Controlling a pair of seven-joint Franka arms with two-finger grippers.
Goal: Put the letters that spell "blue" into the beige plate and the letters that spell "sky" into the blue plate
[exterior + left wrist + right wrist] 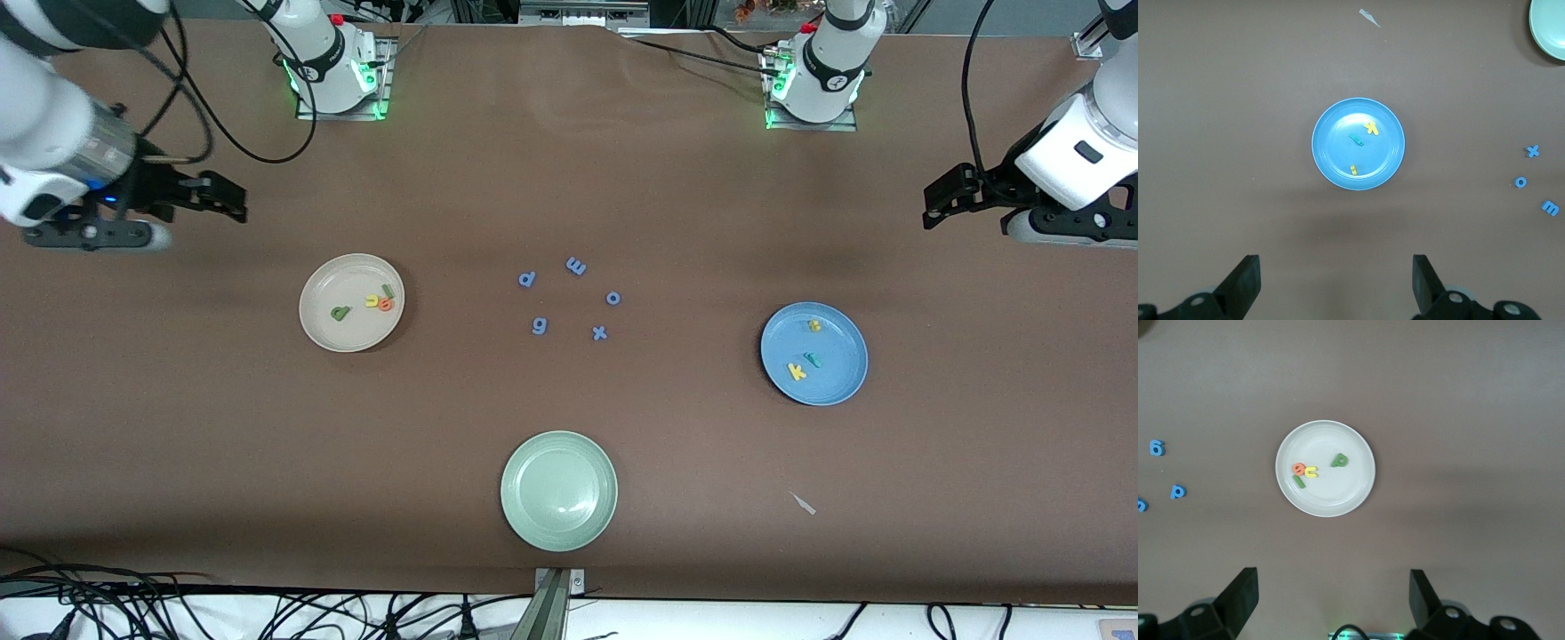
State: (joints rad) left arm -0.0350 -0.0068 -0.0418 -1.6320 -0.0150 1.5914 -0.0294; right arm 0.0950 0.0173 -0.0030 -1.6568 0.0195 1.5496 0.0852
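Observation:
The beige plate [331, 283] [1325, 430] lies toward the right arm's end and holds a dark green b [340, 312], a yellow u [372, 300], an orange e [385, 305] and a lime l [388, 290]. Toward the left arm's end, the blue plate [843, 356] [1335, 143] holds a yellow s [813, 325], a teal y [813, 359] and a yellow k [797, 371]. My right gripper [222, 197] [1333, 597] hangs open and empty over bare table beside the beige plate. My left gripper [942, 196] [1337, 280] hangs open and empty beside the blue plate.
Several blue letters lie mid-table between the plates: d [527, 279], m [576, 265], o [613, 298], g [539, 325], x [600, 333]. A pale green plate [558, 491] sits nearer the front camera. A small white scrap [804, 503] lies near it.

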